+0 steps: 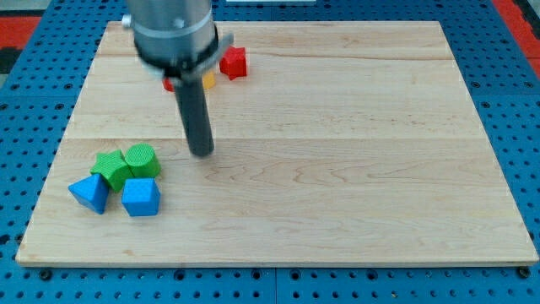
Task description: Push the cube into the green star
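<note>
My tip rests on the board, right of a cluster at the view's lower left and a short gap from it. The cluster holds a green star, a green cylinder touching its right side, a blue cube-like block below them and a blue triangular block at the left. At the view's top a red block lies right of my arm. A yellow block and another red block are mostly hidden behind the rod.
The wooden board lies on a blue pegboard surface. The arm's grey housing covers the board's top left part.
</note>
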Controlling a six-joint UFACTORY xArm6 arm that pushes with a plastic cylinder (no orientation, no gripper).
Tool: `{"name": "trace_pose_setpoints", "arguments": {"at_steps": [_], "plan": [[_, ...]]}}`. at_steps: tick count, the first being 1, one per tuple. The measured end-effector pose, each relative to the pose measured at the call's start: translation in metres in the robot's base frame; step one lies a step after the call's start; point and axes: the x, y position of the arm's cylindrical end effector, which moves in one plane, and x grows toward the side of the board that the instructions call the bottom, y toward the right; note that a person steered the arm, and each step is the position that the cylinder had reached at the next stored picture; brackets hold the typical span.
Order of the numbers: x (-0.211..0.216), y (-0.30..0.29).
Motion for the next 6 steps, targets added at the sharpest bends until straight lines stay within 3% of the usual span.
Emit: {"name": "trace_pose_setpoints", "arguments": {"at_steps": [2, 3, 4, 5, 6], "plan": [[0.043, 0.012], [0.047, 0.007], [0.081, -0.012], [0.068, -0.068], [0.048, -0.043]]}}
